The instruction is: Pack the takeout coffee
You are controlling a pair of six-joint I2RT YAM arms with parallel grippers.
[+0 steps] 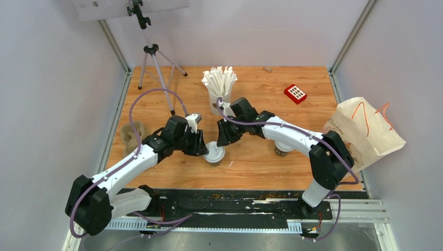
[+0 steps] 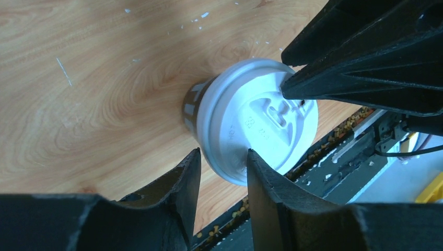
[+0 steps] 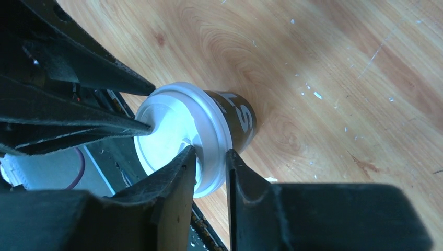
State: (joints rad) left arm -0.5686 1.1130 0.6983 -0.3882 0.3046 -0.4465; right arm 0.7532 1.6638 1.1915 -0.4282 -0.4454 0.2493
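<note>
At the far left of the wooden tabletop [image 1: 251, 170] a beige pulp carrier [image 1: 131, 134] stands beside the left arm [image 1: 137, 159], and behind them a tripod [image 1: 151, 52] stands on the back left corner.

The left jaws reach in to the first coffee cup [image 1: 214, 155], which stands upright near the front middle of the tabletop, outside the carrier. Seen from the left wrist, the two left fingers [image 2: 175, 183] straddle the rim of the cup's white lid [image 2: 256, 123], one over the top and one beside the brown wall. A gap shows between them, and I cannot tell whether they press on the rim or only stand around it.

The right jaws meet the same lid from the opposite side. Seen from the right wrist, the right fingers [image 3: 177, 180] stand close together with the rim filling the slot between them, but they are partly open and opening, not clamped on the lid. The tips of the two pairs nearly face each other across the lid.

Behind the jaws, a white cup of paper-wrapped sticks [image 1: 219, 86] stands upright. The second coffee cup [image 1: 282, 150] stands further right, partly hidden under the right forearm. A small red object [image 1: 295, 93] lies near the back right, and a paper bag [image 1: 365, 133] leans at the right edge, partly on the wood.
</note>
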